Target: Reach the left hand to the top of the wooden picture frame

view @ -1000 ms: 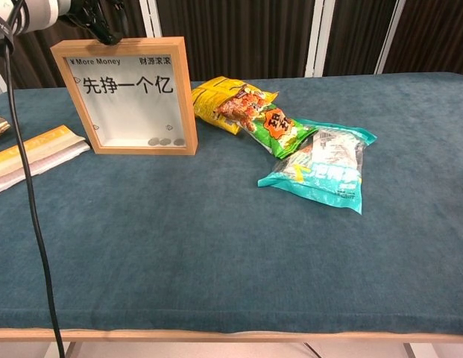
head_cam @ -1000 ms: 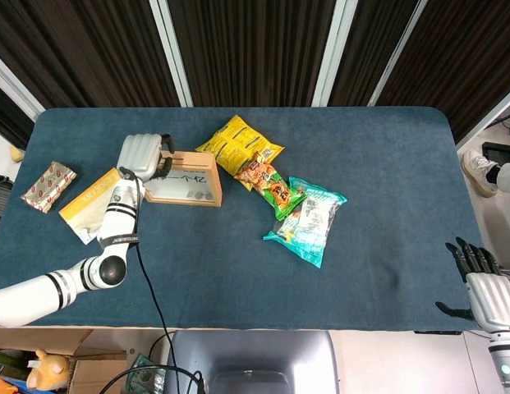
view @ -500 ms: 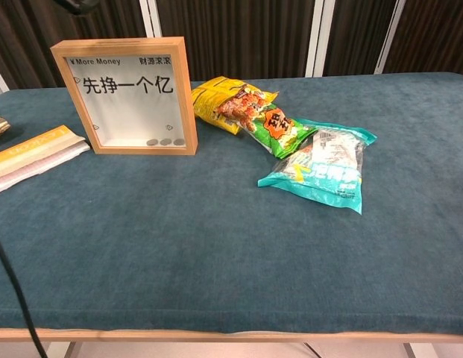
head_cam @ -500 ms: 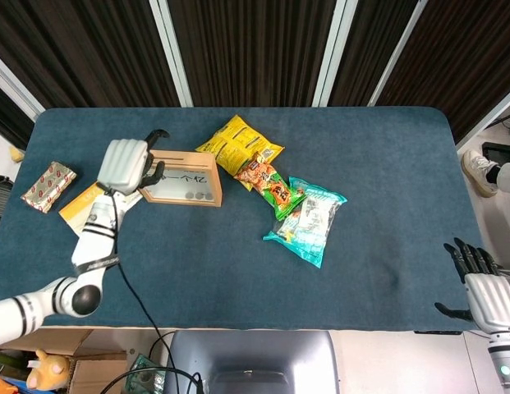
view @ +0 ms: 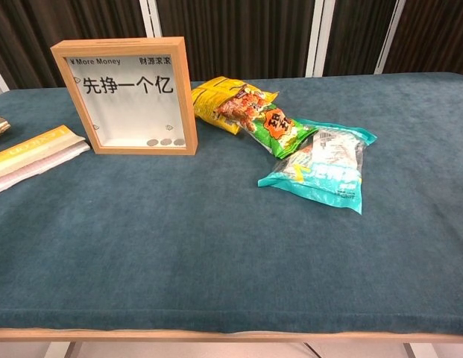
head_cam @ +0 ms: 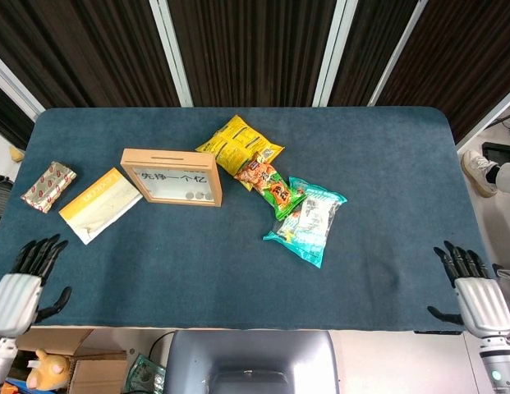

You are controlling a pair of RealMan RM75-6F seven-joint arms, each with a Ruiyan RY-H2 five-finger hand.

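The wooden picture frame point(head_cam: 172, 176) point(view: 130, 95) stands upright on the blue table, left of centre, its white face with black characters turned toward me. Nothing touches its top edge. My left hand point(head_cam: 23, 285) hangs at the near left corner of the table, far from the frame, fingers spread and empty. My right hand point(head_cam: 472, 289) sits past the near right corner, fingers apart and holding nothing. Neither hand appears in the chest view.
A yellow snack bag point(head_cam: 237, 145), an orange-green bag point(head_cam: 268, 185) and a teal bag point(head_cam: 309, 220) lie right of the frame. A flat yellow-white packet point(head_cam: 98, 204) lies left of it, and a small red-patterned packet point(head_cam: 48, 185) is near the left edge.
My left hand has left the frame's top and swung back to the near left corner of the table. The frame stands unmoved. The right hand shifted slightly.
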